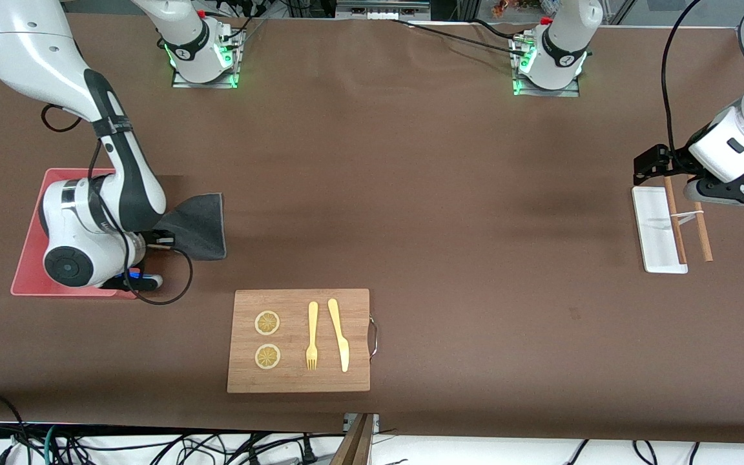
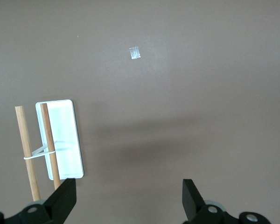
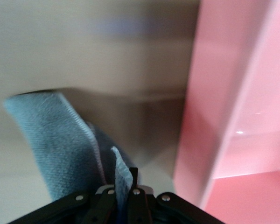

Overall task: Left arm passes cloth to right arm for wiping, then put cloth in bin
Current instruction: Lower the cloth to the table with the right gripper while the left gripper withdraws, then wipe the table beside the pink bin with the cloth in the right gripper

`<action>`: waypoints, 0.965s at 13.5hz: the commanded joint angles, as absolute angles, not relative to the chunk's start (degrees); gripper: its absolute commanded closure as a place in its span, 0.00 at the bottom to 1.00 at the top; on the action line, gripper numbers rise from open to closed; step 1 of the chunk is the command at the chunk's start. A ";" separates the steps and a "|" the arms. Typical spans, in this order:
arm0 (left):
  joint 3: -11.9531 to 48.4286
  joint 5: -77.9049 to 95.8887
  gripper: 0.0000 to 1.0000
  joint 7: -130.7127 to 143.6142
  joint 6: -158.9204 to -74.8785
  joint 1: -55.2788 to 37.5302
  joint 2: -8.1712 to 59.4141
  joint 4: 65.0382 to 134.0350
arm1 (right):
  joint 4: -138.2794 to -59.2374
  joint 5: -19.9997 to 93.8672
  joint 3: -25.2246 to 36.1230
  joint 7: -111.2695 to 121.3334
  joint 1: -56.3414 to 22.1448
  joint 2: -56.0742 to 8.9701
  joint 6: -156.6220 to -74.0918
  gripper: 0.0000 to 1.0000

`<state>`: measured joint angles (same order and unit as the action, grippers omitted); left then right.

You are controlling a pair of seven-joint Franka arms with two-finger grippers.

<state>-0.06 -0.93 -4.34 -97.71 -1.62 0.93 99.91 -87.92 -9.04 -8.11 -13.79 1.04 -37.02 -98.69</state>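
Cutting board (image 1: 299,341): nearest the front camera, flat on the brown surface (image 1: 411,194); carries two lemon slices (image 1: 267,340), a fork (image 1: 312,336) and a knife (image 1: 339,334).
Bin (image 1: 33,271): pink tub at the right arm's end of the surface, at about 10 o'clock from the cutting board in the front view.
Right end effector (image 1: 160,242): low at the bin's edge, fingers (image 3: 133,184) closed narrow on a pinched corner of the cloth.
Cloth (image 1: 197,223): dark grey, held by the right end effector; fans out from the fingers at about 2 o'clock in the front view, spread beside the bin and outside its wall (image 3: 210,107).
White tray (image 1: 656,226): at the left arm's end of the surface; two wooden sticks (image 1: 688,219) joined by a white tie lie partly on it.
Left end effector (image 2: 129,198): hovers over the surface just beside the tray, fingers (image 2: 63,198) set wide, holding nothing.
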 commanded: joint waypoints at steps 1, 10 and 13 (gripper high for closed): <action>0.18 0.00 0.00 -3.60 -97.91 -1.67 -0.35 101.07 | -87.63 -7.56 -13.25 -24.65 0.70 -37.35 -101.50 1.00; 0.18 0.00 0.00 -3.60 -97.73 -1.76 -0.26 100.90 | -87.71 -7.38 -29.08 -59.20 -2.02 -41.66 -116.79 1.00; 0.18 0.00 0.00 -3.69 -97.65 -1.76 -0.26 100.90 | -87.71 -7.38 -32.16 -68.17 -4.12 -43.67 -122.06 1.00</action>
